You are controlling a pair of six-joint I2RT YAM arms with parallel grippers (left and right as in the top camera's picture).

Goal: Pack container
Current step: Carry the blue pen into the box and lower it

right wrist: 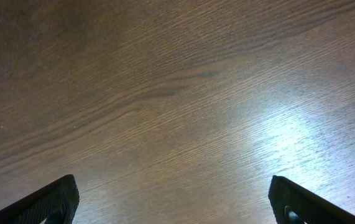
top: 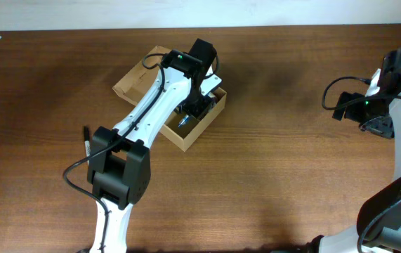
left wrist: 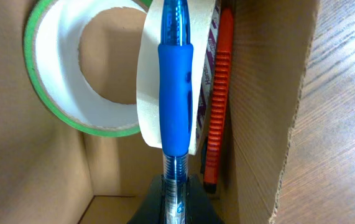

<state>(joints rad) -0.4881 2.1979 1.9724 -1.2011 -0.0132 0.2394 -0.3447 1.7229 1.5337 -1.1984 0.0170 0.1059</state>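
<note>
Item 1, container (top: 186, 137): a tan cardboard box on the bench (top: 277, 176), left of centre towards the far edge and set on a diagonal. The flap lid (top: 137, 79) is open and laid back on the far-left side. No print shows on the cardboard.

Item 2, left arm (top: 154, 105): it reaches over the open container. The left jaws are down inside it, clamped on a blue pen (left wrist: 176, 93) with a rubber grip and a clear barrel. The small print low on the barrel is too blurred to read.

Item 3, contents: there are 2 tape rolls, a green-rimmed roll (left wrist: 59, 74) lying flat and a cream roll (left wrist: 147, 106) on edge, which overlaps it just behind the pen. An orange ridged tool (left wrist: 219, 106) stands against the corrugated wall (left wrist: 264, 93). Between the cream roll and the tool there is a white label (left wrist: 206, 81) with purple lettering, cropped and not legible.

Item 4, edges: the wall's cut rim runs just right of the orange tool, with bench grain beyond it. An open pocket of box floor lies under the green-rimmed roll.

Item 5, right arm (top: 397, 105): it is at the far right, well apart from the container. The right jaws are spread wide over bare wood, holding nothing.
</note>
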